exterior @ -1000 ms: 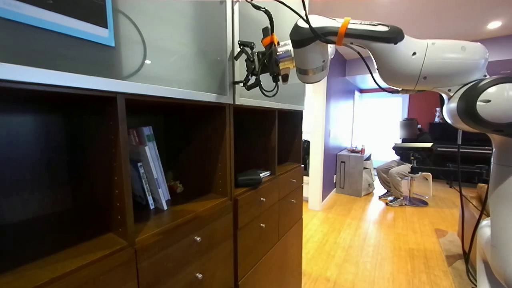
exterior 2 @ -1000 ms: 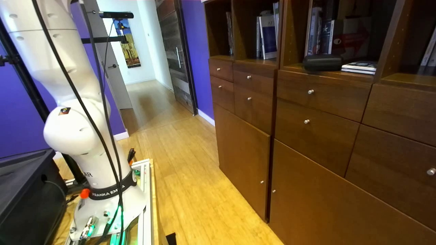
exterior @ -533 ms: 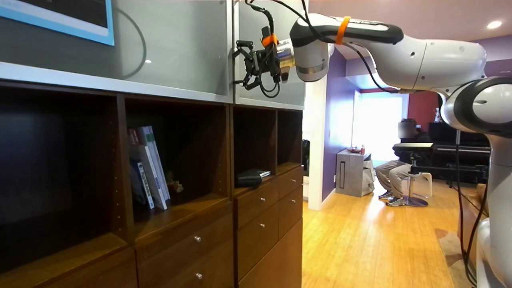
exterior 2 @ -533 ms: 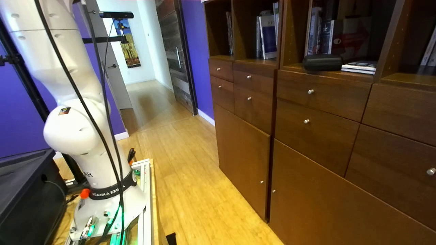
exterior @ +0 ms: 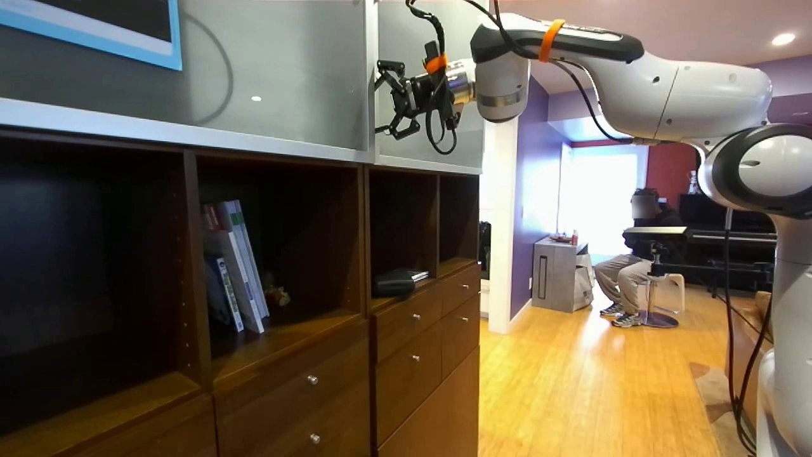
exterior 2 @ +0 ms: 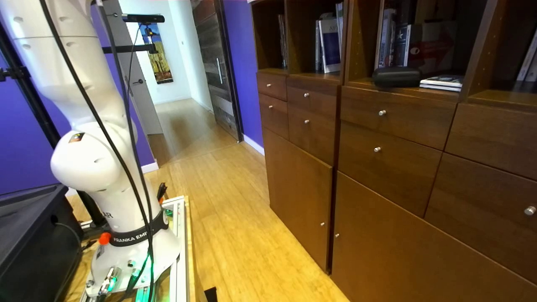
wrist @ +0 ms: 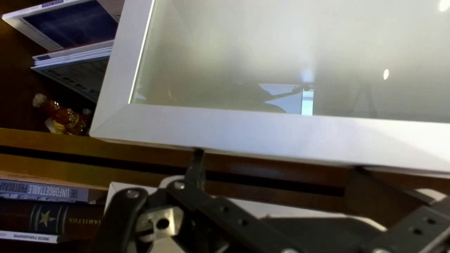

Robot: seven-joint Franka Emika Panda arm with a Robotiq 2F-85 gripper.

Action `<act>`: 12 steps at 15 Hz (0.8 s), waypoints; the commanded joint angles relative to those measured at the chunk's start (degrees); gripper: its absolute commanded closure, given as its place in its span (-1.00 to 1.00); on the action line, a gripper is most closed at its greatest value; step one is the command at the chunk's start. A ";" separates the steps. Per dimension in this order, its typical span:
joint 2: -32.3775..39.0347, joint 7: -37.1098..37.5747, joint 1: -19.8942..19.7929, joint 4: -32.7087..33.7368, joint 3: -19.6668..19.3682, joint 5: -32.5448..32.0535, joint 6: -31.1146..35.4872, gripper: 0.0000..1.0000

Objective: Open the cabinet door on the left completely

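The forearm [exterior: 685, 98] extends nearly level to the wrist [exterior: 503, 86], jaws spread wide apart.

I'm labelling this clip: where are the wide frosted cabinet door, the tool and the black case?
Cabinet door [exterior: 279, 73]: an exterior view, on its glass.
Tool [wrist: 278, 159]: wrist view, midway between its fingertips.
Black case [exterior 2: 396, 78]: an exterior view, on its front.

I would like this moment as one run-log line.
hand: open | fingertips: at edge of silver frame | frosted-glass cabinet door: ajar, not fully open
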 commanded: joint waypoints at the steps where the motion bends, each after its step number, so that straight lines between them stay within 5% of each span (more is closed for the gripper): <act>1: -0.66 -5.23 0.52 0.68 1.09 4.71 -7.33 -1.00; 12: -8.66 -10.80 -1.76 -6.18 -0.45 10.12 -21.97 -1.00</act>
